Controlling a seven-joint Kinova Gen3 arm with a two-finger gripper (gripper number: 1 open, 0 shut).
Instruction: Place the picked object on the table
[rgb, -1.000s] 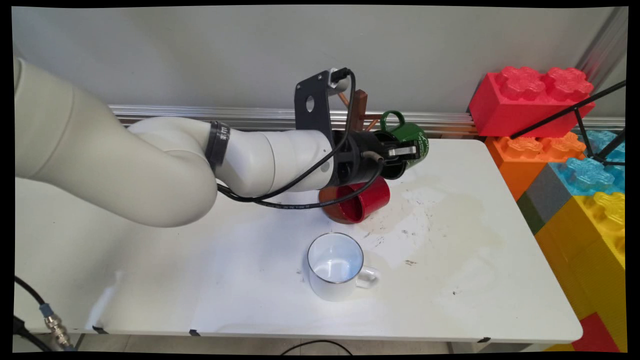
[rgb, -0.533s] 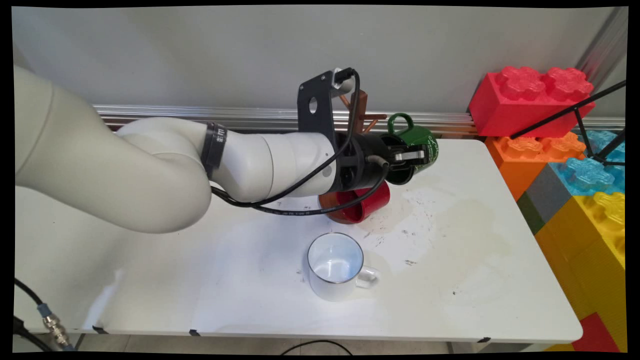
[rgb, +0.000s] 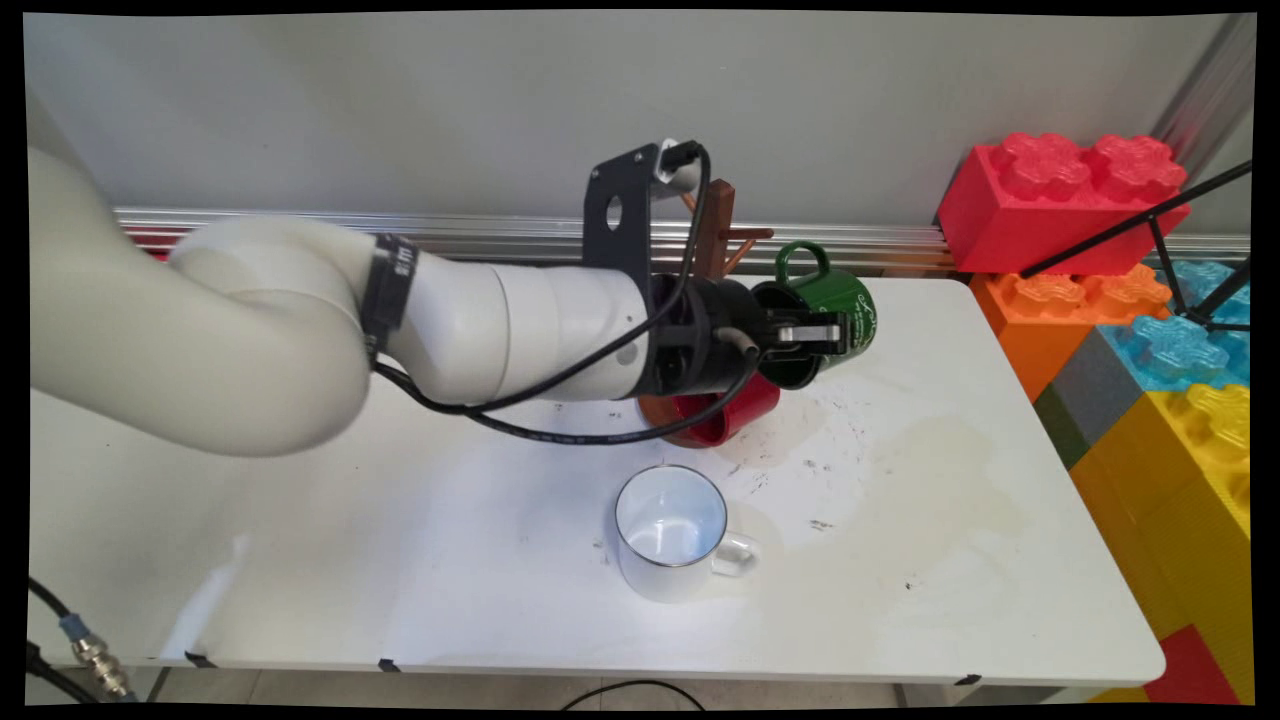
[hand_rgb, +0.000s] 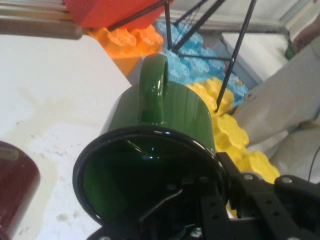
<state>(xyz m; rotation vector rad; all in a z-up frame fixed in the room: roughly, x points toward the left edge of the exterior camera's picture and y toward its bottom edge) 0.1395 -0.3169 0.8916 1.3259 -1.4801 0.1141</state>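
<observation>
White tabletop (rgb: 960, 560) fills most of my main view, stained brownish toward three o'clock of centre. At the three o'clock edge I see a stack of big toy bricks (rgb: 1180, 330), red on top, then orange, blue and yellow. From nine o'clock the arm lies level across the table, and its gripper (rgb: 830, 335) has the jaws closed on the rim of a green mug (rgb: 845, 300), one finger inside the mouth and one outside the wall. I see that mug held off the table on its side, mouth toward the arm, its handle at twelve o'clock; my hand view shows its dark interior close up. Just under the wrist, at six o'clock of the green mug, a red mug (rgb: 735, 408) hangs sideways on a mug tree. A white mug (rgb: 672, 535) stands upright at six o'clock of that, well apart, handle toward three o'clock. Behind the wrist at twelve o'clock stands that brown wooden mug tree (rgb: 720, 225), partly hidden.
</observation>
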